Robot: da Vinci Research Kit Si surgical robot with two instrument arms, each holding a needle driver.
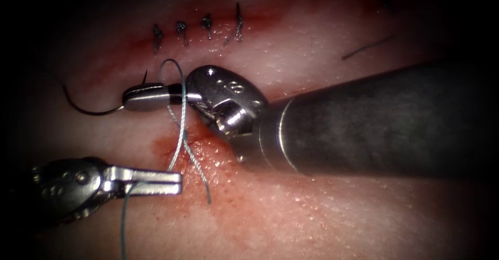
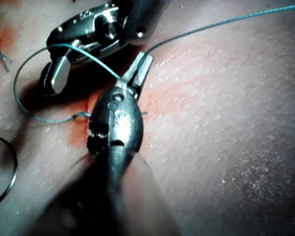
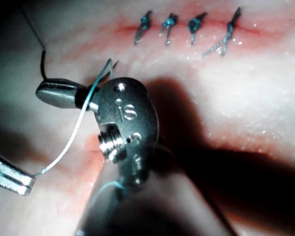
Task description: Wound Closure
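Steel needle (image 1: pixel 86 108) behind right tool (image 1: pixel 136 96).

Tissue (image 1: pixel 332 208) bearing stitches (image 1: pixel 208 28), thread (image 1: pixel 179 135)

Needle (image 1: pixel 86 108) middle hidden behind right end effector (image 1: pixel 148 96); thread (image 1: pixel 123 229) cut off at edge.

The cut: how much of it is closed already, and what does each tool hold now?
Done: four knots tied along the cut. In hand: right tool holds nothing; left tool holds the thread. Left: this stitch is untied.
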